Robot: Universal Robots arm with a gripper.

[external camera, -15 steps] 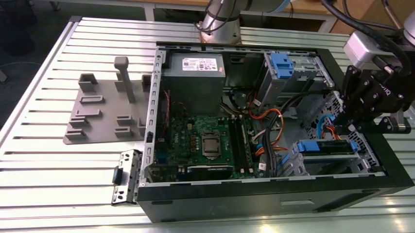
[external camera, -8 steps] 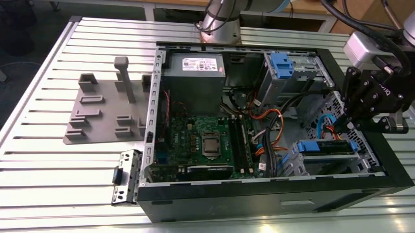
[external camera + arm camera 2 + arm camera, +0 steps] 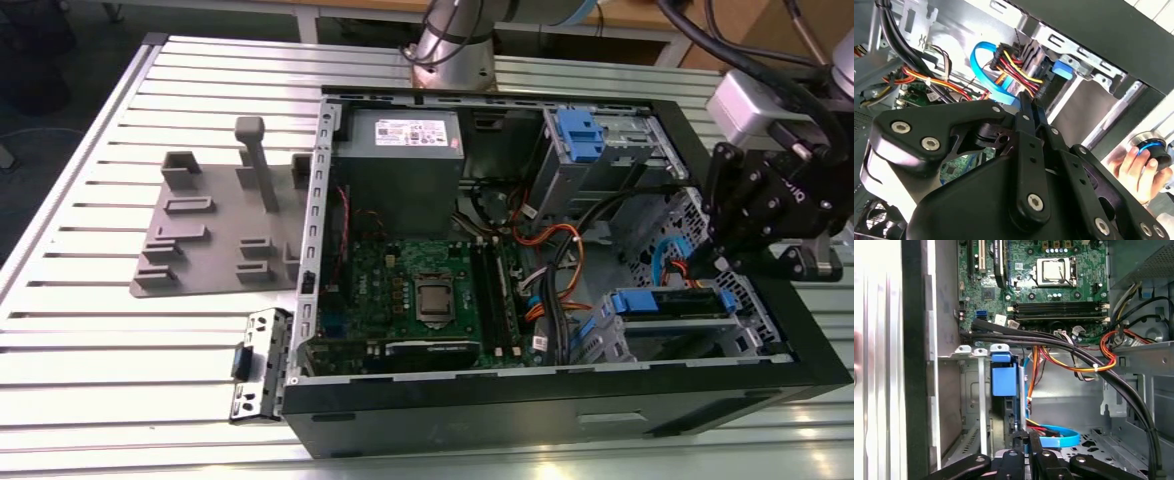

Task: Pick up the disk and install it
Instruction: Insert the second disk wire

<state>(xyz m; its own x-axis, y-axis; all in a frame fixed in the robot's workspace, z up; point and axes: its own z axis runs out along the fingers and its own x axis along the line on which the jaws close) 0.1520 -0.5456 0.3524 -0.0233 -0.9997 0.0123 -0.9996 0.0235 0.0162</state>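
A slatted metal tabletop (image 3: 80, 300) carries an open computer case (image 3: 561, 400), a grey holder plate (image 3: 214, 240) at nine o'clock, and a small bracket (image 3: 260, 365) at seven.

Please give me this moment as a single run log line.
gripper: shut, inside computer case | disk: in blue-railed bay beside gripper | cables: near fingertips | hand: outside case

Matt black metal gripper (image 3: 1026, 112), dull grey sheet-metal computer case (image 3: 315, 250), smooth blue plastic latch (image 3: 1003, 380), ribbed pale metal table (image 3: 120, 330), glossy green circuit board (image 3: 400, 265)

exterior view high overhead, wrist views close inside case (image 3: 561, 400)
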